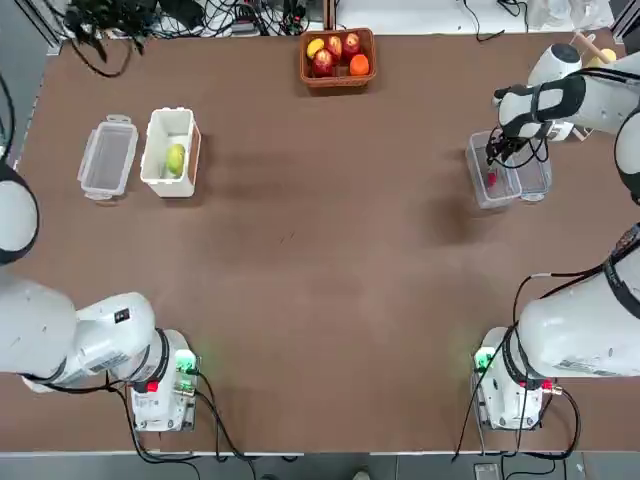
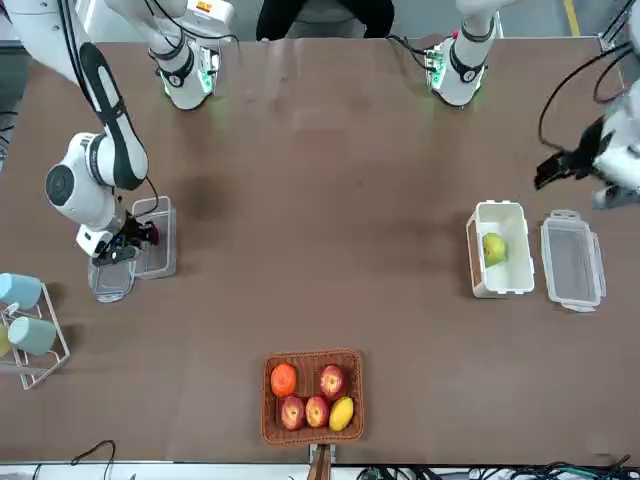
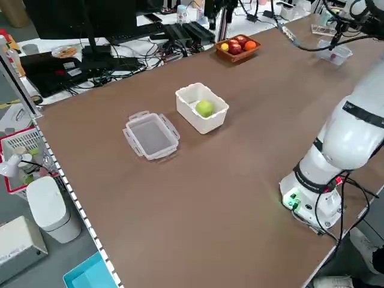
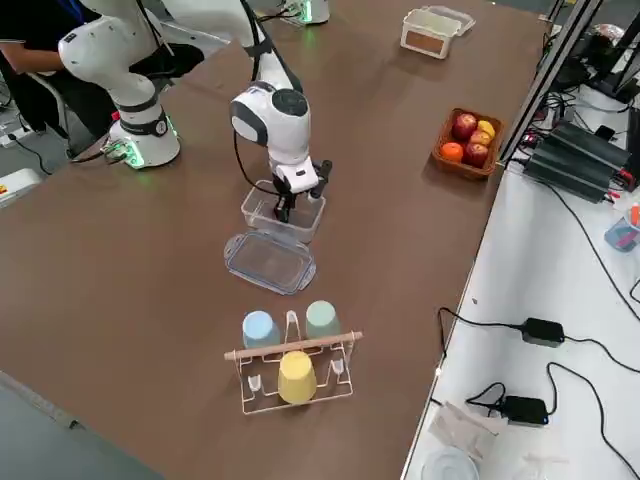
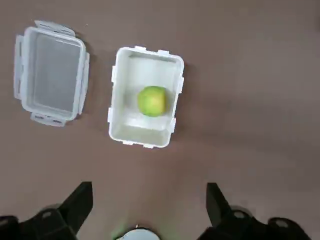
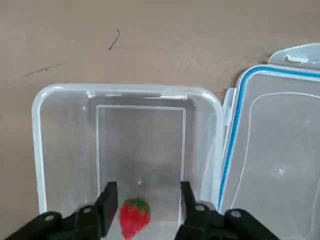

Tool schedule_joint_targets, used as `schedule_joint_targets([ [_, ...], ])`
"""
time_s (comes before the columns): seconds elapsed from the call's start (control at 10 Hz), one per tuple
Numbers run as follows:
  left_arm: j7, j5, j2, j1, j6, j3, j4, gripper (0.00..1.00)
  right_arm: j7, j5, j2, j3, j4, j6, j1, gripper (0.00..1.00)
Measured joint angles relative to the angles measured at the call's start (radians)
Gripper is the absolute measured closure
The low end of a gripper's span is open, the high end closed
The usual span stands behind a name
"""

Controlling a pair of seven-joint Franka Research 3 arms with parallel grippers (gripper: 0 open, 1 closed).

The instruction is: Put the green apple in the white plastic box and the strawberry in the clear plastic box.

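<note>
Two pieces of fruit lie in two tubs on a brown table, seen here with twelve o'clock at the edge farthest from the robot. Toward ten o'clock, the green apple (image 5: 152, 101) rests inside the white plastic box (image 1: 186, 118); the left gripper (image 5: 149, 186), raised toward nine o'clock, has its fingers wide apart and holds nothing. Toward two o'clock, the strawberry (image 6: 134, 218) lies in the clear plastic box (image 6: 125, 89), below the parted fingers of the right gripper (image 6: 149, 186), released, with a gap on each side of the fruit.

The berry looks the touchier of the pair: very light, soft-skinned and easily bruised. Any fresh hold would best be a gentle pinch across its widest red shoulders, below the leafy cap, which could tear. The apple should prove firmer and heavier, but smooth and round enough to roll out of a grip set high; opposite sides at its middle would serve. Both placements appear complete, leaving the right gripper to lift straight clear.
</note>
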Motion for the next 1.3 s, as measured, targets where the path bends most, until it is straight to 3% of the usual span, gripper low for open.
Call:
schedule_joint_targets([
  [0.3, 0.058, 0.004, -0.004, -0.150, -0.034, 0.157, 0.118, 0.00, 0.002, 0.000, -0.001, 0.000, 0.014, -0.037, 0.000, 0.38],
  [0.4, 0.059, 0.015, -0.001, -0.200, -0.022, 0.181, 0.146, 0.00, 0.015, 0.000, -0.005, 0.000, 0.061, -0.150, 0.000, 0.37],
  [0.6, 0.068, 0.038, 0.016, -0.269, 0.015, 0.188, 0.157, 0.00, 0.039, 0.004, -0.038, 0.000, 0.229, -0.447, 0.000, 0.17],
  [0.7, 0.068, 0.052, 0.030, -0.284, 0.021, 0.188, 0.157, 0.00, 0.047, 0.011, -0.056, 0.000, 0.316, -0.566, 0.000, 0.13],
  [0.8, 0.071, 0.054, 0.044, -0.279, 0.028, 0.193, 0.157, 0.00, 0.056, 0.015, -0.066, 0.001, 0.380, -0.637, 0.000, 0.01],
  [1.3, 0.074, 0.053, 0.063, -0.270, 0.036, 0.202, 0.164, 0.00, 0.199, 0.017, -0.065, 0.019, 0.519, -0.674, 0.034, 0.00],
])
